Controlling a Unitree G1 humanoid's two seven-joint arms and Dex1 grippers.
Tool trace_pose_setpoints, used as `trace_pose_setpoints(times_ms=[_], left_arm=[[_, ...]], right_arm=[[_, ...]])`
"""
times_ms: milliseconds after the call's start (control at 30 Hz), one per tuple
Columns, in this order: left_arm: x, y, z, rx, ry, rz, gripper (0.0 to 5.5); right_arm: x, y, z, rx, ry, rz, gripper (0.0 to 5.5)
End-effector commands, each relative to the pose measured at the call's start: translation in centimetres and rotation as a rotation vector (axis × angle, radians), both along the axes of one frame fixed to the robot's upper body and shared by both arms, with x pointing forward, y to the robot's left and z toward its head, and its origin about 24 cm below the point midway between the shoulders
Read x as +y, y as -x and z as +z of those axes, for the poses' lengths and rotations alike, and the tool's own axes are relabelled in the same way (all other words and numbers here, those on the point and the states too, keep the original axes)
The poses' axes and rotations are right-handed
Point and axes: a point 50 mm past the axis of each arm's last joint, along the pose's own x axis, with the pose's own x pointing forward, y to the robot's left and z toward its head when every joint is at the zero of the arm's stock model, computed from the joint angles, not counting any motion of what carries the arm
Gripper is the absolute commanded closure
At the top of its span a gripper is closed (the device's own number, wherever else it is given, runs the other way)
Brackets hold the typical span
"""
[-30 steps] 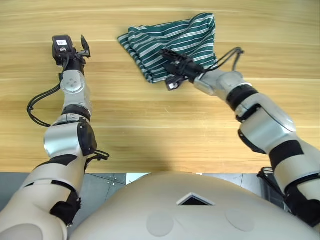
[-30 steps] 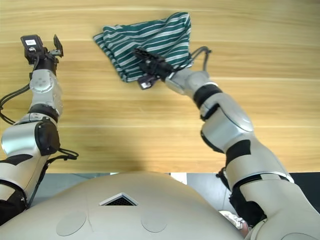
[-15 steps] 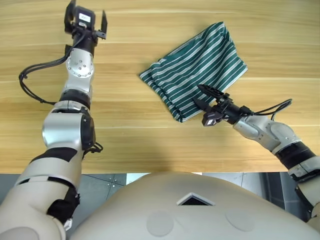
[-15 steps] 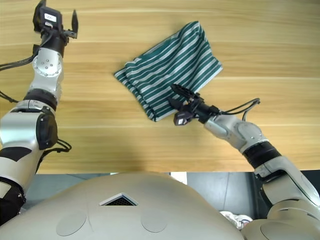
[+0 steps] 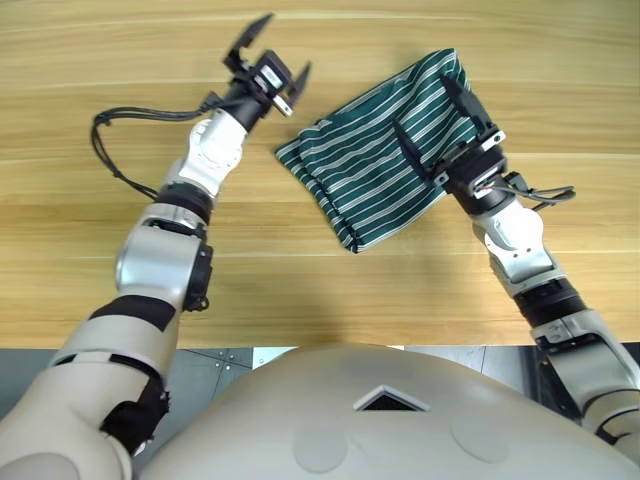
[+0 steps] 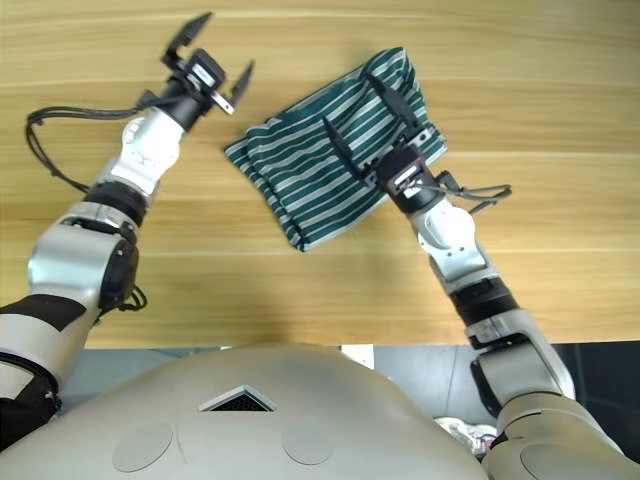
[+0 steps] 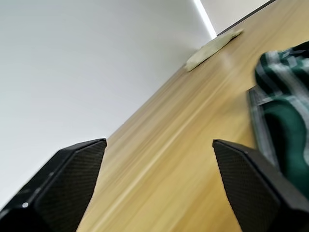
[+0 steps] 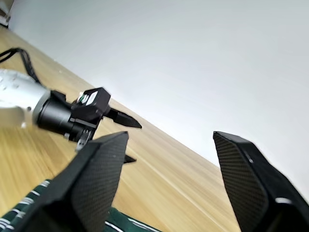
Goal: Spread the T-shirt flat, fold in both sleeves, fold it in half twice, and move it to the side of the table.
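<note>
Across the wooden table (image 5: 300,250) ahead of me, the T-shirt (image 5: 365,165) lies as a folded green-and-white striped bundle at about 1 o'clock, its long side slanting from 7 toward 1. My right claw (image 5: 420,102) sits over the bundle's 3 o'clock half, both fingers spread wide, holding nothing. My left claw (image 5: 286,42) hangs just off the shirt's 10 o'clock corner, apart from the cloth, its fingers likewise splayed with nothing between them.
</note>
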Motion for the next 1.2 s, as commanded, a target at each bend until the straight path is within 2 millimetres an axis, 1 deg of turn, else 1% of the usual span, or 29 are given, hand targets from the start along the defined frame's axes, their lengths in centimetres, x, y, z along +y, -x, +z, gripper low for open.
trace_pose_setpoints(times_ms=[33, 67, 167, 233, 300, 367, 433, 467, 533, 567, 633, 700, 767, 833, 900, 967, 1033, 1100, 1167, 1200], left_arm=[[-2.0, 2.1, -2.5, 0.076, -0.090, -0.135, 1.41], [-1.9, 2.5, -3.2, 0.092, -0.128, -0.148, 1.41], [-0.8, 3.6, -4.8, 0.138, -0.201, -0.165, 1.41], [0.3, 4.0, -6.0, 0.187, -0.257, -0.123, 1.41], [2.3, 3.7, -6.4, 0.198, -0.301, -0.004, 1.41], [4.8, 3.9, -6.5, 0.195, -0.266, 0.115, 1.41], [6.9, 5.3, -7.2, 0.207, -0.188, 0.217, 1.41], [7.9, 6.6, -7.9, 0.221, -0.136, 0.267, 1.41], [8.6, 9.6, -9.1, 0.238, -0.019, 0.327, 1.41], [8.7, 10.8, -9.3, 0.237, 0.035, 0.349, 1.41], [8.0, 12.2, -9.1, 0.221, 0.132, 0.371, 1.41], [6.7, 12.9, -8.5, 0.205, 0.215, 0.358, 1.41], [5.5, 13.1, -8.1, 0.211, 0.260, 0.335, 1.41], [5.0, 13.4, -8.0, 0.231, 0.304, 0.345, 1.41], [4.8, 13.9, -7.9, 0.260, 0.359, 0.405, 1.41], [4.6, 14.9, -7.7, 0.285, 0.385, 0.429, 1.41], [4.8, 15.5, -6.9, 0.264, 0.401, 0.437, 1.41], [4.9, 15.1, -5.9, 0.218, 0.406, 0.420, 1.41], [4.7, 13.7, -4.5, 0.151, 0.404, 0.363, 1.41], [4.6, 12.6, -3.8, 0.120, 0.385, 0.327, 1.41]], right_arm=[[-0.8, -2.4, -0.8, 0.063, 0.012, -0.106, 2.26], [-0.9, -2.9, -1.0, 0.072, 0.018, -0.128, 2.26], [-1.1, -4.0, -1.5, 0.097, 0.038, -0.171, 2.26], [-0.6, -4.4, -2.0, 0.106, 0.070, -0.165, 2.26], [-0.3, -4.4, -2.4, 0.107, 0.111, -0.153, 2.26], [-0.5, -4.3, -2.7, 0.105, 0.147, -0.151, 2.26], [-0.9, -4.4, -2.9, 0.109, 0.177, -0.170, 2.26], [-1.1, -4.5, -3.1, 0.114, 0.200, -0.182, 2.26], [-1.5, -4.7, -3.5, 0.140, 0.246, -0.213, 2.26], [-1.6, -4.8, -3.7, 0.151, 0.270, -0.226, 2.26], [-1.6, -4.9, -4.2, 0.172, 0.312, -0.245, 2.26], [-1.5, -4.9, -4.7, 0.192, 0.352, -0.255, 2.26], [-1.5, -5.0, -4.9, 0.202, 0.379, -0.267, 2.26], [-1.4, -5.6, -4.5, 0.198, 0.391, -0.294, 2.26], [-1.0, -6.3, -3.9, 0.180, 0.392, -0.318, 2.26], [-0.2, -7.0, -3.3, 0.158, 0.400, -0.316, 2.26], [0.7, -7.7, -2.9, 0.138, 0.416, -0.307, 2.26], [0.9, -8.3, -2.6, 0.131, 0.427, -0.324, 2.26], [1.0, -8.9, -2.5, 0.125, 0.435, -0.346, 2.26], [1.0, -9.1, -2.5, 0.127, 0.439, -0.356, 2.26]])
